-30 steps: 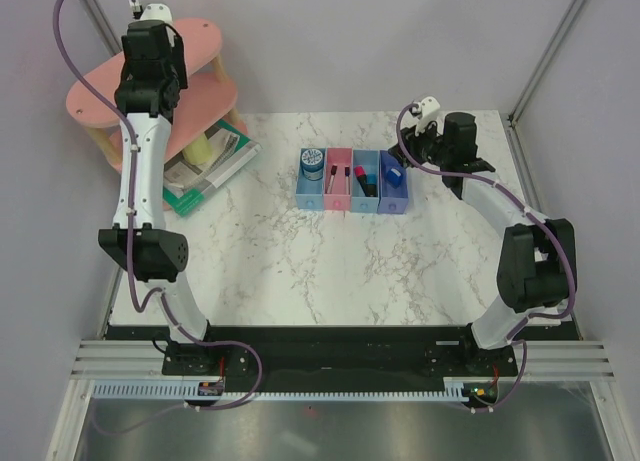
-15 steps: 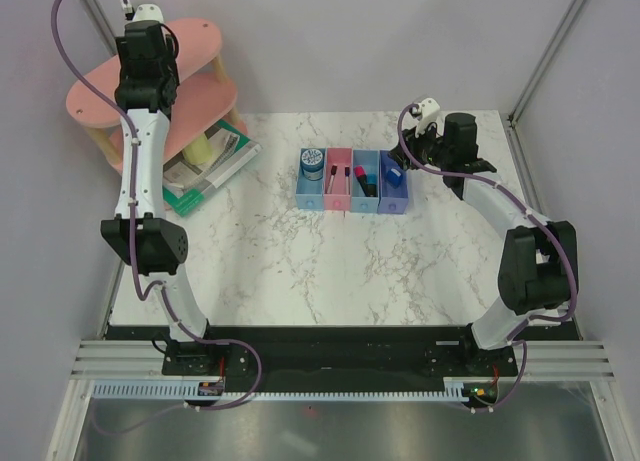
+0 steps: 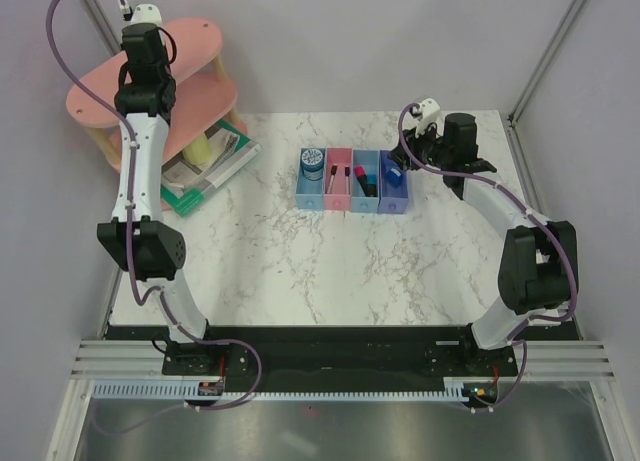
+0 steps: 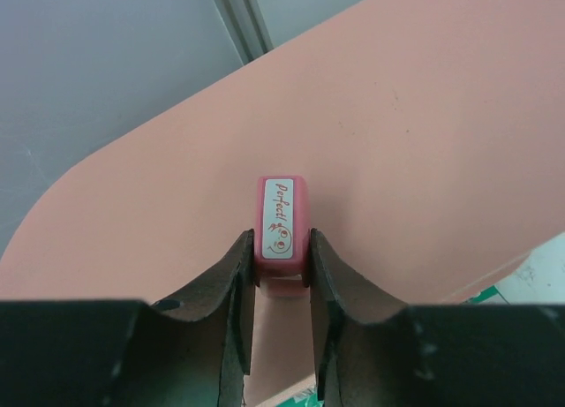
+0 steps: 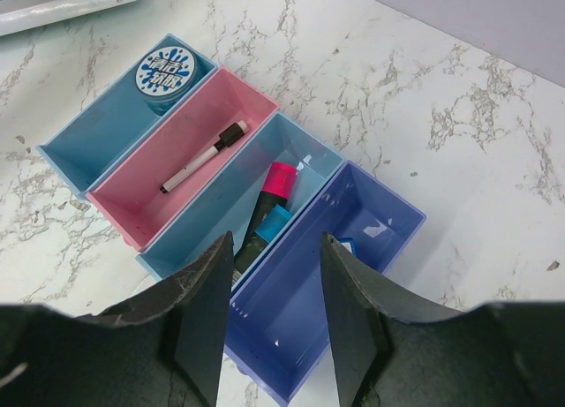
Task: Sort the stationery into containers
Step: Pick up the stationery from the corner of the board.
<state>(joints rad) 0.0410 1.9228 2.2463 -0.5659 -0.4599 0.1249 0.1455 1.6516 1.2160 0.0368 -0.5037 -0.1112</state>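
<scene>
Currently left gripper pinches pink eraser by its near end, on pink shelf top tier. Right gripper hovers over violet-blue bin, fingers spread.

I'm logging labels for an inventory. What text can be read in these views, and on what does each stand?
"Perfect": cursive, on the white label of the small pink eraser, with a little drawing beneath it.
Lid of the round teal-blue pot in the light blue plastic bin: white characters, too blurred to read.
</scene>
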